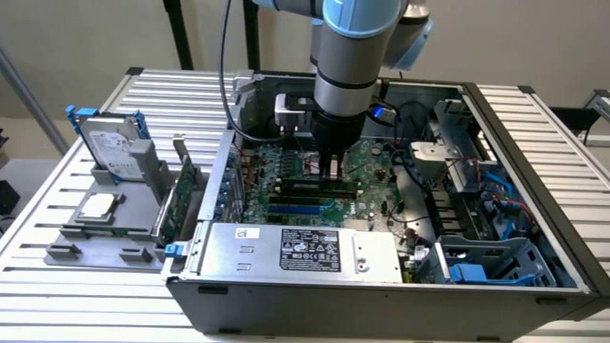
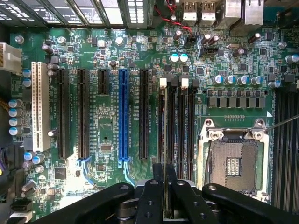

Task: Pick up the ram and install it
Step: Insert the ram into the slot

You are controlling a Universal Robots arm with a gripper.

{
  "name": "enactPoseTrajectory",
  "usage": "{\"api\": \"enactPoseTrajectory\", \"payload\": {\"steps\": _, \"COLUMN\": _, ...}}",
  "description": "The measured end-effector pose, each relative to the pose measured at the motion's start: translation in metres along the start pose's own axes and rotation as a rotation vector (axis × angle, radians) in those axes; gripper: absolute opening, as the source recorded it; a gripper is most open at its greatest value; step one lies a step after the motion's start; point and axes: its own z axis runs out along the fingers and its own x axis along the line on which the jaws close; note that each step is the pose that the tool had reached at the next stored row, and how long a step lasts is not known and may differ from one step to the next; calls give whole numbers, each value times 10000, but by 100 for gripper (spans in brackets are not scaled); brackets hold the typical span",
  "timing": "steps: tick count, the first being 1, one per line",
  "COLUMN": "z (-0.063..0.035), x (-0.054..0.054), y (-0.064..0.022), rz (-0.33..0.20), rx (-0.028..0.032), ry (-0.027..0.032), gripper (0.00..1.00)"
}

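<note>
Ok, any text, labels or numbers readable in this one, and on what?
No text can be read.
Power supply label: black, with printed lines and marks, too small to read.
Hard drive label: white, blurred.
Motherboard silkscreen: too small to read.
The ram in the pincer: edge-on, no label visible.

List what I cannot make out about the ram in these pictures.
- The ram: chips hidden in the wrist view, edge-on between the fingers.
- Its contact with the slot: covered by the gripper in both views.
- Power supply label text: too small, exterior view.
</note>
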Motion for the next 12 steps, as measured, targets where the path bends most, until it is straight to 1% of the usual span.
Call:
{"api": "enactPoseTrajectory", "payload": {"steps": 6, "z": 12, "x": 0, "y": 0, "rz": 0, "rx": 0, "ry": 0, "gripper": 13}}
{"api": "enactPoseTrajectory", "payload": {"steps": 12, "z": 14, "x": 0, "y": 0, "rz": 0, "rx": 1, "ry": 16, "gripper": 13}}
